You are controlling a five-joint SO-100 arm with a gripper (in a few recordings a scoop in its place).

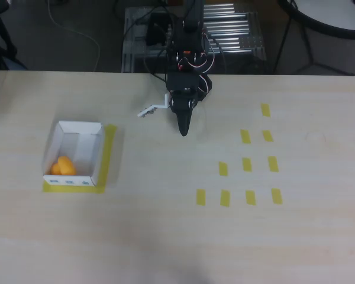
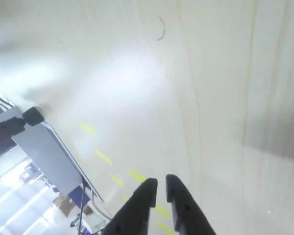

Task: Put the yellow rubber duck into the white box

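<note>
Wrist view: my gripper (image 2: 159,188) fingers nearly together, empty, just a slit btwn tips, over bare table (image 2: 210,98). Overhead: yellow rubber duck (image 1: 63,166) sits inside white box (image 1: 98,155), left side; arm (image 1: 186,71) looks folded back near far edge, tip pointing toward me.

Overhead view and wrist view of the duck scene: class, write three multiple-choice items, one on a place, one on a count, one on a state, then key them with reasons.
1. Where is the yellow rubber duck?
A. inside the white box
B. beside the tape
C. in the tool

2. How many yellow tape pieces lie at the overhead view's right?
A. five
B. ten
C. fifteen

3. The tool is:
A. gripping the duck
B. holding nothing, nearly shut
C. wide open

Key: 1 A, the duck lies within the walls. 2 B, ten separate strips. 3 B, wrist view shows the fingers almost together, nothing between.
</note>
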